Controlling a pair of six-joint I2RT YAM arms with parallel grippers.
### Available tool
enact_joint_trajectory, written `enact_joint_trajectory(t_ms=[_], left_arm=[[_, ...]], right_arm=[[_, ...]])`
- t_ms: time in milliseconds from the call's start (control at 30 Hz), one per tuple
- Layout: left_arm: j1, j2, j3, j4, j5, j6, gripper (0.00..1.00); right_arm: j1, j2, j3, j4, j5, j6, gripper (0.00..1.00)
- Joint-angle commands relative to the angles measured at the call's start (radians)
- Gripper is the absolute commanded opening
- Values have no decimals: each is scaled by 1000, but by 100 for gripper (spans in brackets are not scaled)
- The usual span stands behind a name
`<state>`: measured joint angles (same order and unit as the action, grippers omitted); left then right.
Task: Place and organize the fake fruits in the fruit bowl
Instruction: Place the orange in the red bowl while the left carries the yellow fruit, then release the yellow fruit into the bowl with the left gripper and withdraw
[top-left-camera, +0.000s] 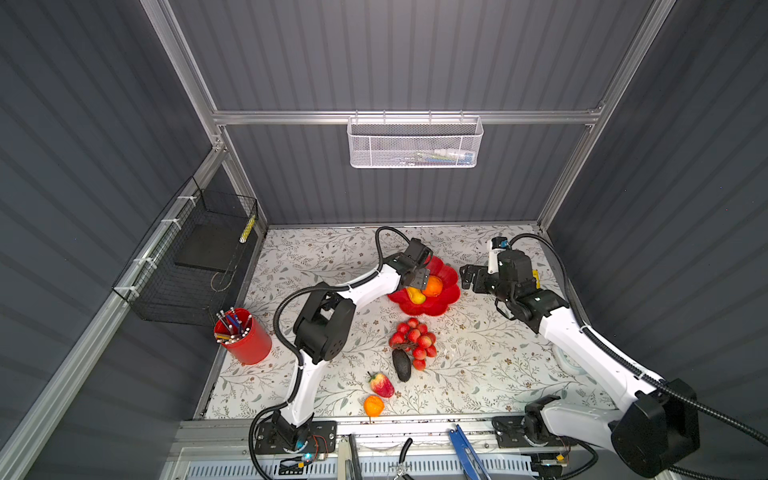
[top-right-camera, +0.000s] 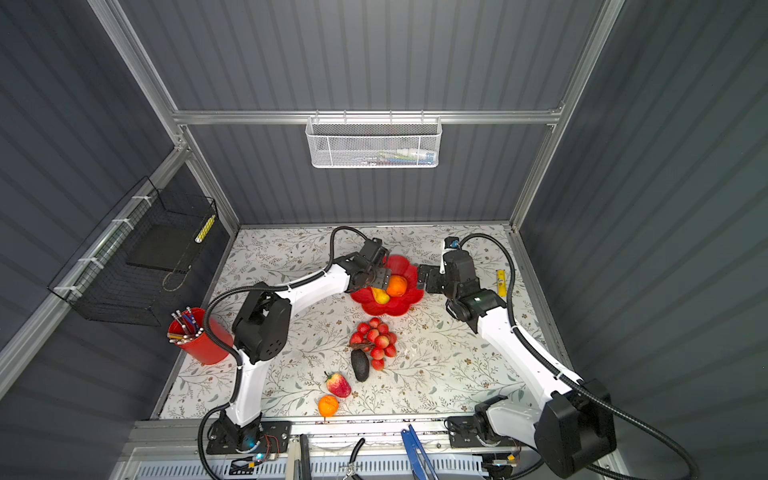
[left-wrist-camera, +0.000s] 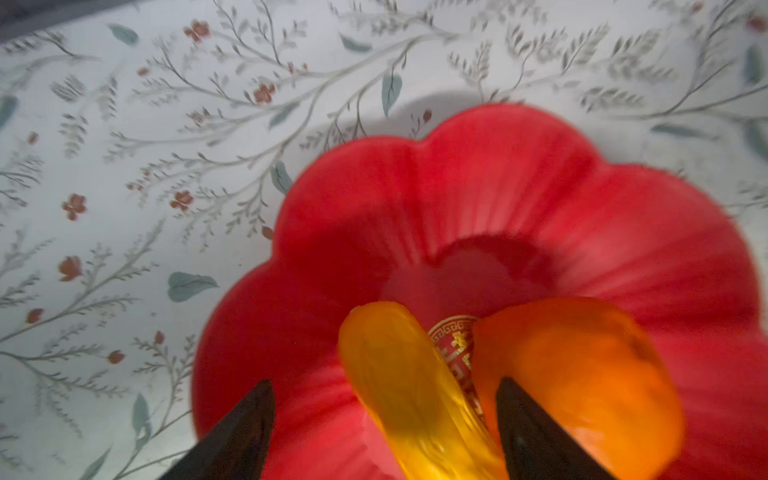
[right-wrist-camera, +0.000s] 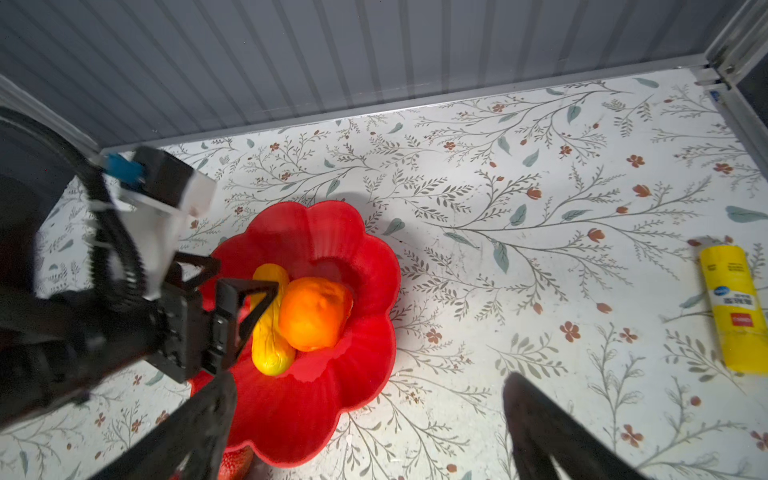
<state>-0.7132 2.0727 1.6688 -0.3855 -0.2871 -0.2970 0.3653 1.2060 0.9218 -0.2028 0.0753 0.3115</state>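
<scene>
**Two fruits in the bowl, left gripper open above them**

The left gripper (top-left-camera: 417, 282) is seen over the red, flower-shaped bowl (top-left-camera: 440, 305) at the far middle of the table (top-left-camera: 316, 257). Its jaws are parted and nothing is gripped. The yellow fruit (top-left-camera: 417, 296) lies in the bowl directly beneath the jaws, against the blocky orange fruit (top-left-camera: 433, 286). The right gripper (top-left-camera: 467, 276) is held just beside the bowl's right rim, jaws spread wide and empty.

Four fruits lie on the table nearer the robot. The grapes (top-left-camera: 415, 340) are placed with the avocado (top-left-camera: 402, 365) just beside them. The strawberry (top-left-camera: 382, 384) and small orange (top-left-camera: 373, 405) are close together, well apart from the bowl.

In the left wrist view, the yellow fruit (left-wrist-camera: 399, 374) is shown between the two dark fingers (left-wrist-camera: 249, 424), with a clear gap at one finger. The other finger overlaps the blocky orange fruit (left-wrist-camera: 582, 361), and contact cannot be told. A gold pattern at the bowl's (left-wrist-camera: 457, 187) centre is shown only here.

In the right wrist view, the left gripper (right-wrist-camera: 245, 276), the bowl (right-wrist-camera: 316, 232) and both fruits are shown from the side. A yellow tube (right-wrist-camera: 733, 307) is seen plainly, lying on the table well apart from the bowl.
</scene>
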Motion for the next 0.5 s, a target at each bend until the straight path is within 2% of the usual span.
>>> enact_joint_trajectory(t_ms=[0,100,200,333,467], left_arm=[[15,-194,-71,154,-39,-36,88],[24,-337,-223,264,-155,-50,92],[39,-489,-435,342,-234,-71,96],[62,-699,-689,342,-306,-170,100],[68,-880,-886,279,-375,-289,100]], right_arm=[[10,6,3,-23,-88,-60,95],[51,2,-21,-16,-148,-83,92],[140,-14,-62,11,-169,-126,90],[309,-11,-107,15,-134,-191,87],[445,-13,-158,60,-128,-202,82]])
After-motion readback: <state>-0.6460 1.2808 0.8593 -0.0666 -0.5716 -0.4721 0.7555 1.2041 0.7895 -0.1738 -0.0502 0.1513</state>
